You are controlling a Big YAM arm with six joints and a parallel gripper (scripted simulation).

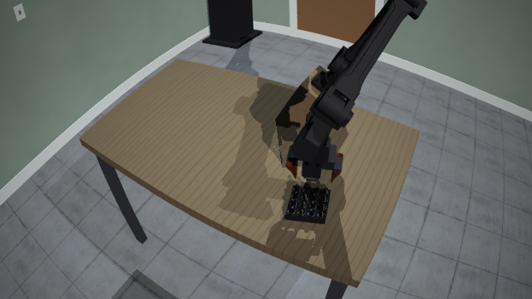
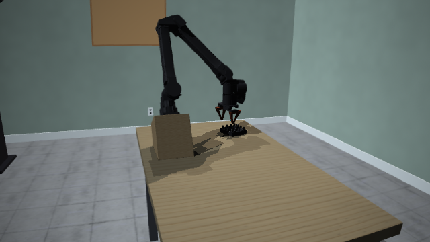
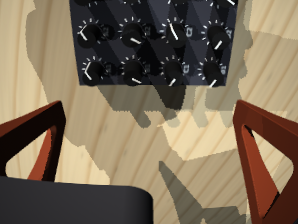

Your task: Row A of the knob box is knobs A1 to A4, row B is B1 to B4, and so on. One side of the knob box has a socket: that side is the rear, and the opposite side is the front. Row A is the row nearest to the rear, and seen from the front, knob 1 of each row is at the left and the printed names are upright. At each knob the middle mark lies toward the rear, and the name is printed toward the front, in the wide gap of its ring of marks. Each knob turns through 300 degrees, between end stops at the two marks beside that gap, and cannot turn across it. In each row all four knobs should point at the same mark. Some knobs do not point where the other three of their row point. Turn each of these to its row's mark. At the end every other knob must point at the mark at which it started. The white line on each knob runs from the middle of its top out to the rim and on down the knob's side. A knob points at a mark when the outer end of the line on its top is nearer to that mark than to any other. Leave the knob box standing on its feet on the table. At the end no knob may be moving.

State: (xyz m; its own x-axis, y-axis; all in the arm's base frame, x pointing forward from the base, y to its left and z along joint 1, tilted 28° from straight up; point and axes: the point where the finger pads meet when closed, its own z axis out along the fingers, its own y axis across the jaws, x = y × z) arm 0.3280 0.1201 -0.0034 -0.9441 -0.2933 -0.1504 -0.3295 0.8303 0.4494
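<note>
The black knob box [image 1: 305, 219] [image 2: 232, 134] [image 3: 154, 52] stands on the table. In the wrist view its printed names lie to the right of the knobs, so row A is the left column and knob 1 is lowest. Knob C2 [image 3: 176, 35] has its line toward the upper left; C1 [image 3: 173, 71] points lower left. B1 [image 3: 133, 71] and B2 [image 3: 133, 35] point lower right, D1 [image 3: 212, 72] and D2 [image 3: 218, 37] lower left. Knobs 3 are cut off; knobs 4 are out of view. My gripper [image 1: 314, 179] [image 2: 228, 121] [image 3: 149, 109] is open and empty, above and beside the box's knob-1 edge.
A wooden block [image 2: 173, 138] under the arm's base stands at the table's edge. The wooden table [image 1: 166, 124] [image 2: 269, 188] extends well beyond the box on one side; a table edge lies close beyond the box. Arm shadows fall across box and table.
</note>
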